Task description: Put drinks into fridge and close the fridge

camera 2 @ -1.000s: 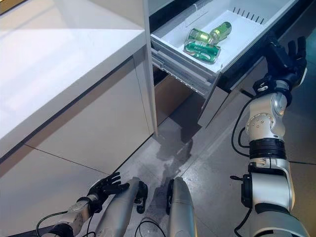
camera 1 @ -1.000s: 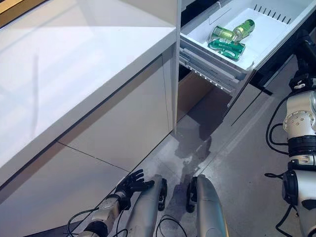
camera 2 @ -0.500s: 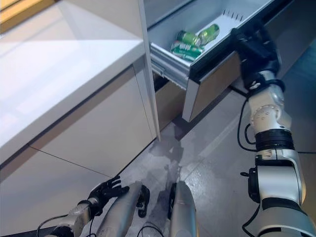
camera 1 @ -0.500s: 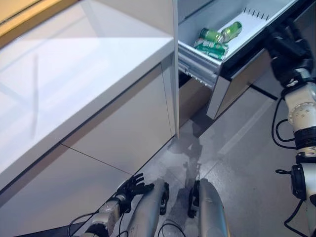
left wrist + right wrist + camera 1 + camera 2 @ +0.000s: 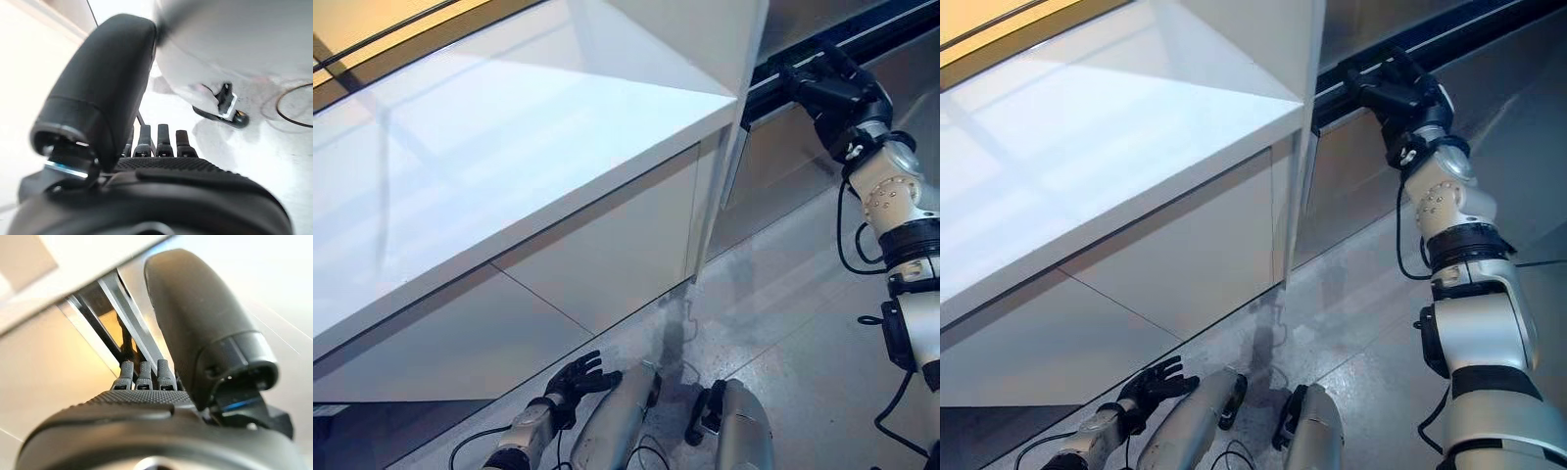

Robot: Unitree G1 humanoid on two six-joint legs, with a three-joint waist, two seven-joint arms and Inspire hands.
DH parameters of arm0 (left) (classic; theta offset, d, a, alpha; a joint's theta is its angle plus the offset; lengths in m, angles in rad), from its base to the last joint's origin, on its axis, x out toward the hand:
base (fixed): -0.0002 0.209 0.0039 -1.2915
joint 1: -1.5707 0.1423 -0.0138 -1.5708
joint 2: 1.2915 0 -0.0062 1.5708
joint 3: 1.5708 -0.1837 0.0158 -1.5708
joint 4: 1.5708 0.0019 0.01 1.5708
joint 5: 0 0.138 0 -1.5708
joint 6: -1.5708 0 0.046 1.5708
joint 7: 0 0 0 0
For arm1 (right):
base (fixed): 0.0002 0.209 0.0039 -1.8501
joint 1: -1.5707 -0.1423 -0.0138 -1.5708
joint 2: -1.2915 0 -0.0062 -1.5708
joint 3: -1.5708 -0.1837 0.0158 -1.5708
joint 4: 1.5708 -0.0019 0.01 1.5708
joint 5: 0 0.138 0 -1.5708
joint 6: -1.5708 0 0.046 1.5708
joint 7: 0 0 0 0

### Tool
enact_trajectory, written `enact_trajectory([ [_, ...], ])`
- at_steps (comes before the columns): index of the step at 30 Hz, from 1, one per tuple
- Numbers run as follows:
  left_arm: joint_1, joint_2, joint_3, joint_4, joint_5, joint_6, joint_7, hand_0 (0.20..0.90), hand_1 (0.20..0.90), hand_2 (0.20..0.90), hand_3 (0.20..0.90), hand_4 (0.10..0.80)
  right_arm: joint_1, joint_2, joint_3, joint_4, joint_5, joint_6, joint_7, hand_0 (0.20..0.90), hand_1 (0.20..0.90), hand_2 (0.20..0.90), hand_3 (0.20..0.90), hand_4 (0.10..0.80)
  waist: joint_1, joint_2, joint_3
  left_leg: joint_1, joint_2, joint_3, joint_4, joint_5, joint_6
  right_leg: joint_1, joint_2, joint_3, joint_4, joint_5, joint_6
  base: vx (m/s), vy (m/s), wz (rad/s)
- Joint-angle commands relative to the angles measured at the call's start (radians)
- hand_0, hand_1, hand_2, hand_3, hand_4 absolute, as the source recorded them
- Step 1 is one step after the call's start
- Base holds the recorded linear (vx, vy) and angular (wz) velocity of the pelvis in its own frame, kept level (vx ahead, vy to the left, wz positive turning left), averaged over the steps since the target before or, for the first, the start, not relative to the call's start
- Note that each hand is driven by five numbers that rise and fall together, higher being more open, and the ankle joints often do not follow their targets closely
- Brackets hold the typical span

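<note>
The closing step looks nearly done: the right hand (image 5: 1398,93), fingers straight, presses flat against the fridge drawer (image 5: 1371,157), which sits almost flush beside the white counter (image 5: 1116,147). The drinks are out of sight, presumably inside. The left hand (image 5: 576,377) hangs relaxed, empty. Next, probably one last push.

A white countertop (image 5: 509,147) spans the left and far side, its surface bare. Below it, a grey speckled floor (image 5: 803,323) runs to the right.
</note>
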Motion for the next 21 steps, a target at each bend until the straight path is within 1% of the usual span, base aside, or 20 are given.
enact_trajectory([
  [1,0.069,0.105,-0.019,-0.017,0.036,-0.010,-0.014,0.900,0.900,0.900,0.900,0.800,-0.153,0.005,-0.016,-0.054,-0.053,-0.168,-0.127,0.900,0.900,0.900,0.900,0.800,0.051,-0.049,0.000,0.060,-0.033,0.084,-0.110,-0.011,0.155,0.024,0.040,0.063,-0.051,0.067,-0.041,0.003,-0.004,0.13],
  [2,0.065,0.104,-0.022,-0.014,0.036,-0.011,-0.012,0.900,0.900,0.900,0.900,0.800,-0.155,0.005,-0.023,-0.053,-0.083,-0.201,-0.174,0.900,0.900,0.900,0.900,0.800,0.051,-0.051,-0.003,0.074,-0.030,0.081,-0.138,-0.007,0.154,0.034,0.049,0.069,-0.081,0.076,-0.031,0.001,-0.002,0.06],
  [4,0.053,0.103,-0.030,-0.012,0.039,-0.011,-0.010,0.900,0.900,0.900,0.900,0.800,-0.153,0.016,-0.034,-0.070,-0.097,-0.247,-0.238,0.900,0.900,0.900,0.900,0.800,0.048,-0.050,0.003,0.091,-0.021,0.081,-0.173,0.008,0.152,0.049,0.063,0.075,-0.125,0.099,-0.024,0.018,0.000,0.01],
  [5,0.046,0.101,-0.033,-0.012,0.039,-0.015,-0.008,0.900,0.900,0.900,0.900,0.800,-0.142,0.020,-0.046,-0.094,-0.141,-0.272,-0.278,0.900,0.900,0.900,0.900,0.800,0.041,-0.052,0.006,0.099,-0.013,0.084,-0.193,0.016,0.151,0.053,0.071,0.079,-0.152,0.113,-0.018,-0.014,0.015,-0.06],
  [7,0.036,0.099,-0.035,-0.003,0.030,-0.024,-0.005,0.900,0.900,0.900,0.900,0.800,-0.121,0.025,-0.048,-0.125,-0.178,-0.299,-0.308,0.900,0.900,0.900,0.900,0.800,0.029,-0.059,0.003,0.115,-0.002,0.091,-0.226,0.024,0.151,0.064,0.087,0.092,-0.197,0.130,-0.011,-0.011,0.023,-0.09],
  [10,0.025,0.094,-0.037,0.001,0.015,-0.039,0.000,0.900,0.900,0.900,0.900,0.800,-0.065,0.008,-0.050,-0.188,-0.281,-0.299,-0.336,0.900,0.900,0.900,0.900,0.800,0.004,-0.072,-0.008,0.144,0.019,0.106,-0.273,0.034,0.148,0.092,0.110,0.107,-0.272,0.157,-0.006,-0.015,0.029,-0.24],
  [12,0.018,0.094,-0.028,-0.003,0.004,-0.042,0.007,0.900,0.900,0.900,0.900,0.800,0.014,-0.022,-0.055,-0.256,-0.345,-0.277,-0.329,0.900,0.900,0.900,0.900,0.800,-0.021,-0.083,-0.022,0.171,0.036,0.118,-0.307,0.038,0.146,0.120,0.128,0.124,-0.330,0.173,-0.004,-0.001,0.016,-0.35],
  [13,0.017,0.094,-0.023,-0.007,0.000,-0.040,0.011,0.900,0.900,0.900,0.900,0.800,0.066,-0.033,-0.064,-0.304,-0.368,-0.253,-0.327,0.900,0.900,0.900,0.900,0.800,-0.032,-0.090,-0.029,0.186,0.044,0.125,-0.326,0.040,0.144,0.136,0.135,0.128,-0.358,0.179,-0.003,-0.002,0.003,-0.44],
  [14,0.017,0.094,-0.005,-0.010,-0.010,-0.031,0.017,0.900,0.900,0.900,0.900,0.800,0.186,-0.051,-0.086,-0.385,-0.380,-0.229,-0.283,0.900,0.900,0.900,0.900,0.800,-0.058,-0.100,-0.046,0.222,0.058,0.141,-0.364,0.045,0.141,0.171,0.149,0.142,-0.412,0.192,0.001,0.008,-0.004,-0.37],
  [15,0.019,0.093,-0.001,-0.009,-0.009,-0.029,0.016,0.900,0.900,0.900,0.900,0.800,0.229,-0.053,-0.098,-0.413,-0.378,-0.219,-0.266,0.900,0.900,0.900,0.900,0.800,-0.065,-0.103,-0.053,0.237,0.062,0.146,-0.380,0.047,0.140,0.185,0.153,0.145,-0.432,0.197,0.002,0.036,-0.009,-0.43],
  [16,0.025,0.087,0.018,-0.005,-0.004,-0.025,0.015,0.900,0.900,0.900,0.900,0.800,0.345,-0.047,-0.133,-0.481,-0.384,-0.202,-0.215,0.900,0.900,0.900,0.900,0.800,-0.086,-0.110,-0.074,0.271,0.070,0.157,-0.417,0.053,0.135,0.219,0.164,0.155,-0.480,0.208,0.006,0.040,-0.008,-0.30],
  [17,0.029,0.088,0.020,-0.005,-0.002,-0.025,0.013,0.900,0.900,0.900,0.900,0.800,0.374,-0.044,-0.144,-0.496,-0.390,-0.194,-0.202,0.900,0.900,0.900,0.900,0.800,-0.088,-0.112,-0.079,0.282,0.072,0.160,-0.430,0.057,0.134,0.231,0.167,0.157,-0.496,0.212,0.007,0.055,-0.018,-0.41],
  [18,0.038,0.084,0.031,0.001,-0.004,-0.028,0.013,0.900,0.900,0.900,0.900,0.800,0.453,-0.038,-0.165,-0.536,-0.403,-0.182,-0.169,0.900,0.900,0.900,0.900,0.800,-0.102,-0.116,-0.097,0.309,0.078,0.168,-0.465,0.065,0.129,0.258,0.177,0.166,-0.540,0.224,0.011,0.054,-0.024,-0.36],
  [19,0.049,0.079,0.042,0.006,-0.004,-0.030,0.011,0.900,0.900,0.900,0.900,0.800,0.541,-0.022,-0.188,-0.576,-0.405,-0.175,-0.145,0.900,0.900,0.900,0.900,0.800,-0.116,-0.120,-0.119,0.341,0.083,0.176,-0.506,0.075,0.124,0.288,0.186,0.173,-0.586,0.236,0.015,0.061,-0.050,-0.47],
  [20,0.062,0.072,0.064,0.015,0.002,-0.028,0.005,0.900,0.900,0.900,0.900,0.800,0.641,0.012,-0.219,-0.605,-0.391,-0.132,-0.101,0.900,0.900,0.900,0.900,0.800,-0.133,-0.125,-0.143,0.377,0.088,0.184,-0.554,0.085,0.118,0.324,0.195,0.182,-0.636,0.249,0.020,0.084,-0.081,-0.39],
  [21,0.084,0.063,0.082,0.021,0.008,-0.021,0.005,0.900,0.900,0.900,0.900,0.800,0.765,0.058,-0.236,-0.629,-0.401,-0.133,-0.069,0.900,0.900,0.900,0.900,0.800,-0.150,-0.129,-0.175,0.437,0.095,0.189,-0.647,0.111,0.109,0.377,0.209,0.189,-0.721,0.273,0.027,0.054,-0.082,-0.39],
])
